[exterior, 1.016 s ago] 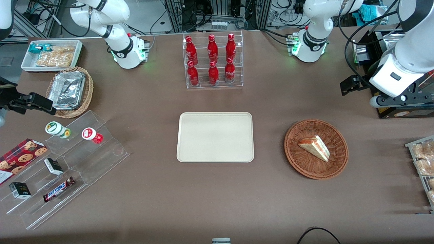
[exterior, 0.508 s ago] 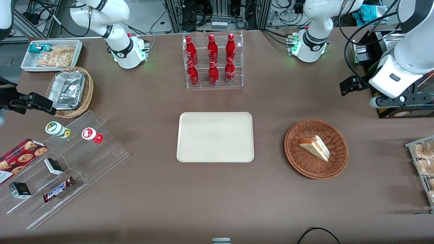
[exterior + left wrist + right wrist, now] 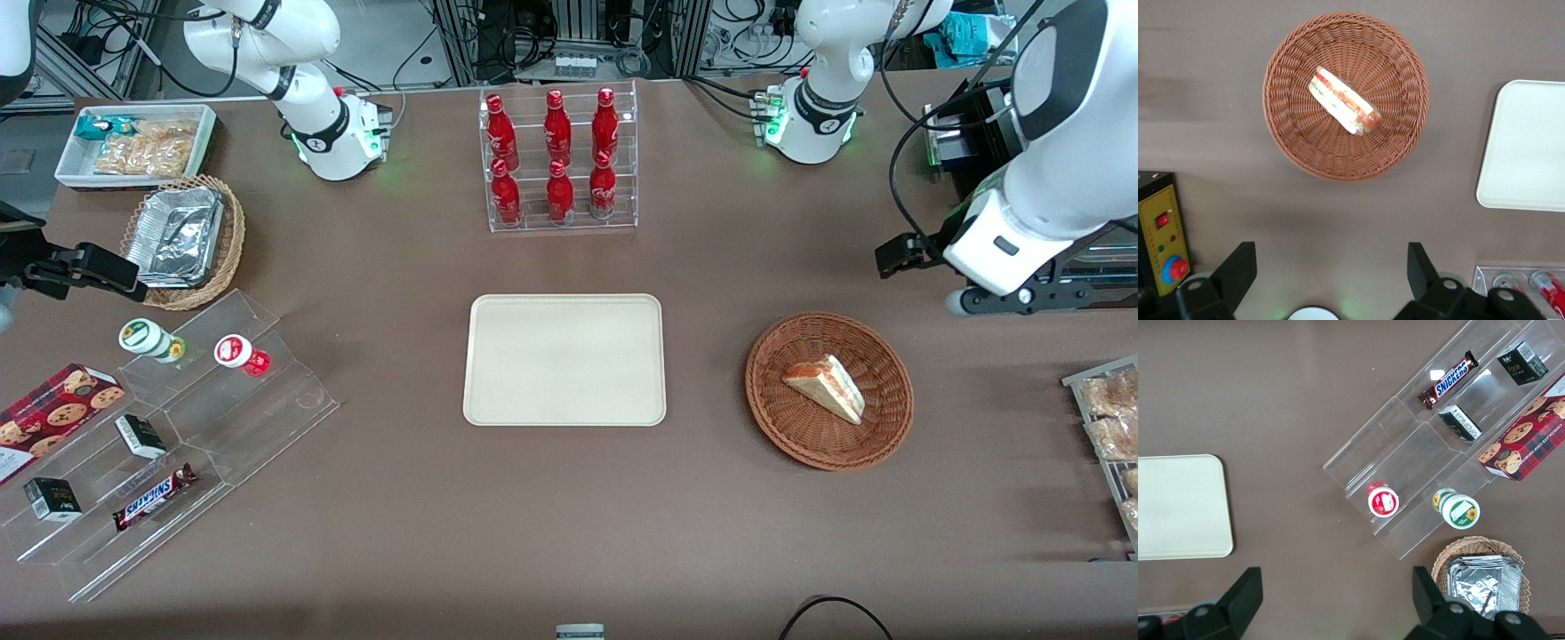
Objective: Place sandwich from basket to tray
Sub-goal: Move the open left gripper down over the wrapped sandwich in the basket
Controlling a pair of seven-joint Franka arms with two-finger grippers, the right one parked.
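Observation:
The sandwich (image 3: 826, 387) (image 3: 1344, 101), a pale bread wedge with red and green filling, lies in the round reddish-brown basket (image 3: 782, 418) (image 3: 1292, 133). The beige tray (image 3: 564, 359) (image 3: 1528, 147) lies flat at the table's middle with nothing on it. My left gripper (image 3: 956, 267) (image 3: 1330, 267) hangs high over bare table, farther from the front camera than the basket and a little toward the working arm's end. It is open, fingers (image 3: 1238, 265) wide apart with nothing between them.
A clear rack of red bottles (image 3: 558, 160) stands farther from the camera than the tray. A yellow control box (image 3: 1163, 233) sits near the gripper. A rack of baked goods (image 3: 1109, 427) lies at the working arm's end, snack shelves (image 3: 169, 427) and a foil-filled basket (image 3: 182, 236) at the parked arm's.
The left arm has swung toward the tray's end and nearer the front camera, closing in on the basket. Sandwich, basket and tray have not moved.

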